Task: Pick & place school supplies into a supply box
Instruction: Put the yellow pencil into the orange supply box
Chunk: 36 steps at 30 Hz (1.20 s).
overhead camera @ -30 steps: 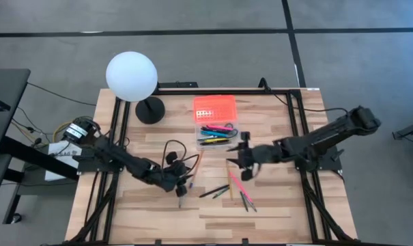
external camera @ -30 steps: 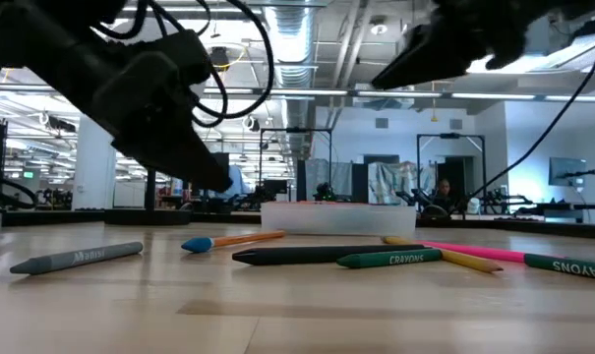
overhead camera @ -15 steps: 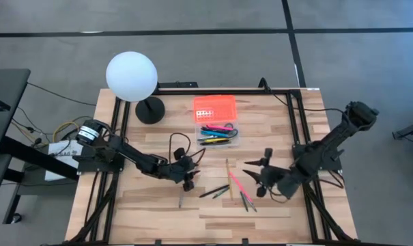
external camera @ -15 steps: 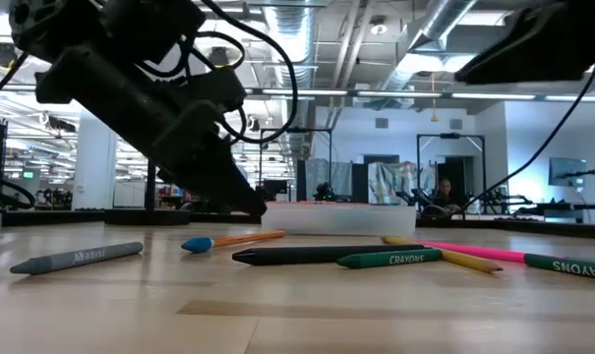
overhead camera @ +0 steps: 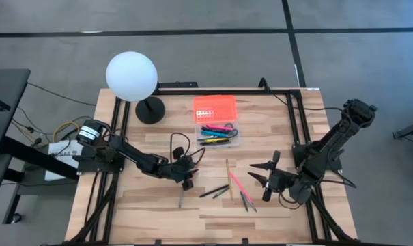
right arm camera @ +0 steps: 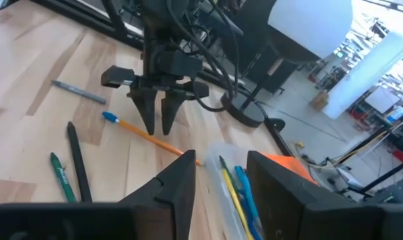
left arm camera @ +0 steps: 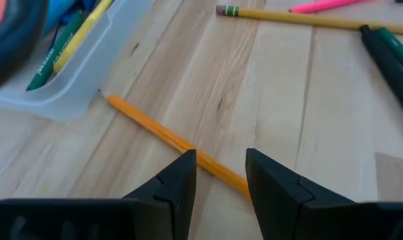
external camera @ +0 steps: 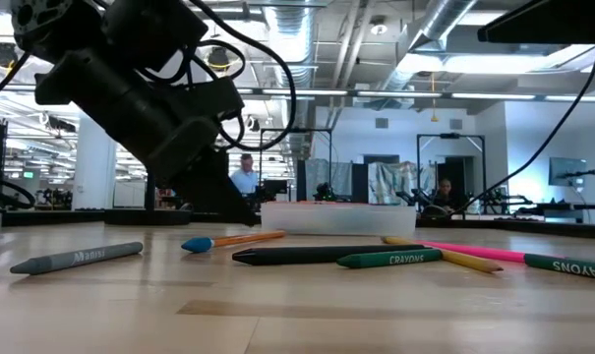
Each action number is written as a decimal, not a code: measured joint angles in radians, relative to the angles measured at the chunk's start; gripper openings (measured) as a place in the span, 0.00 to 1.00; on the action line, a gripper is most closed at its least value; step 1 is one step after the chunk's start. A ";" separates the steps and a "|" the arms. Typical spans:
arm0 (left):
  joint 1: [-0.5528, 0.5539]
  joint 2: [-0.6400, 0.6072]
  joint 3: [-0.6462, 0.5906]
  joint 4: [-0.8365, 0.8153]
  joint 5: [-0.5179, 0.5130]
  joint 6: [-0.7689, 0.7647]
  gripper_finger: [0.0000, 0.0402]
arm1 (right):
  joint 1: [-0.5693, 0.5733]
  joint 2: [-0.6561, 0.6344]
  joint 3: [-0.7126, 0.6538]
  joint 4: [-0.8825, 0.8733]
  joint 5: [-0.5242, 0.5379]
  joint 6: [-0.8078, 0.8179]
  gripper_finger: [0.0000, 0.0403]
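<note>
Retreated right end effector [overhead camera: 265, 179] gapes empty; left end effector [left arm camera: 219, 175] open over orange pencil [left arm camera: 162, 136]; crayon [external camera: 390, 260] reads "CRAYONS".

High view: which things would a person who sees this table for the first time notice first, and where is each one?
The white globe lamp stands at the table's far left corner. The supply box, orange lid open and pens inside its clear base, sits at the far middle. In front of it the left gripper, fingers open, hovers over an orange pencil, while the right gripper hangs open beside loose pens.
</note>
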<state>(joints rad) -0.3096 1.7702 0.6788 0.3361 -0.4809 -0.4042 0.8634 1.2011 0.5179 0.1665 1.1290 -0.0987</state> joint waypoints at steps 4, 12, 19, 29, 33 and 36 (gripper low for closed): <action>0.000 0.000 0.000 -0.005 0.021 -0.008 0.31 | -0.002 0.000 0.000 0.000 0.000 -0.007 0.32; 0.000 0.000 0.000 -0.015 0.028 -0.023 0.31 | -0.002 0.000 0.000 -0.001 -0.001 -0.014 0.31; 0.000 0.000 0.000 -0.034 0.006 -0.029 0.31 | -0.002 0.000 0.000 -0.001 -0.004 -0.014 0.31; 0.000 0.000 0.000 -0.034 0.031 -0.037 0.46 | -0.002 0.001 0.000 -0.002 -0.005 -0.014 0.30; 0.000 0.016 0.001 -0.021 0.035 -0.051 0.51 | -0.002 0.001 0.000 -0.002 -0.005 -0.014 0.30; 0.003 0.064 0.017 -0.004 0.065 -0.062 0.52 | -0.002 0.001 0.001 -0.003 -0.005 -0.012 0.30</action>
<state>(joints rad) -0.3069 1.8347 0.6962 0.3318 -0.4159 -0.4664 0.8616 1.2022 0.5186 0.1638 1.1236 -0.1104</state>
